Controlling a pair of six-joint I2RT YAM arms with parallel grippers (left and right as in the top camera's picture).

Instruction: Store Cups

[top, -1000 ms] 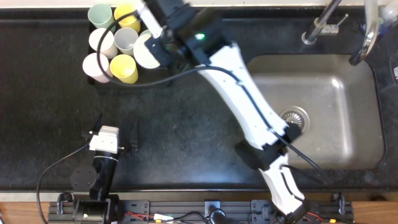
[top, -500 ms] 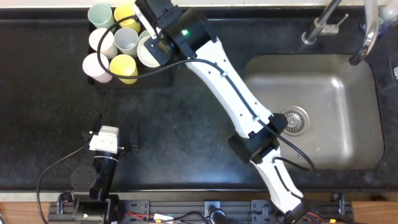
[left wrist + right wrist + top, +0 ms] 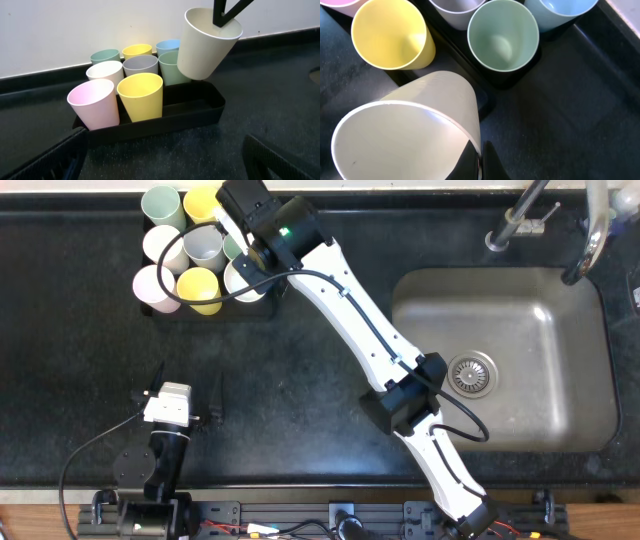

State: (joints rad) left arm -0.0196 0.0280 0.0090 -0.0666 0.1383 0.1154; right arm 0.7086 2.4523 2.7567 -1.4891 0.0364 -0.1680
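Cream cup [image 3: 207,45]: off the surface, tilted, hanging over the bare end of the black tray [image 3: 200,112] with its base clear of the tray floor. In the top view it sits at the 4 o'clock corner of the tray.

Right gripper [image 3: 227,12]: clamped on the cream cup's rim, one finger inside the mouth and one outside, as the right wrist view shows.

Other cups stand upright in the tray, mouths up, packed close together:
- green cup [image 3: 170,67], nearest the held one; contact between them cannot be told
- yellow cup [image 3: 141,95] and pink cup [image 3: 95,102] on the near row
- grey cup [image 3: 140,65] and white cup [image 3: 105,74] behind them
- blue cup [image 3: 167,46], second yellow cup [image 3: 136,50] and sage cup [image 3: 105,55] along the wall

The tray lies at 11 o'clock on the dark counter [image 3: 300,400].

Left gripper [image 3: 190,390]: at 9 o'clock, well apart from the tray, fingers spread wide, holding nothing.

Steel sink [image 3: 500,350] at 3 o'clock, faucet [image 3: 515,225] at 1 o'clock.
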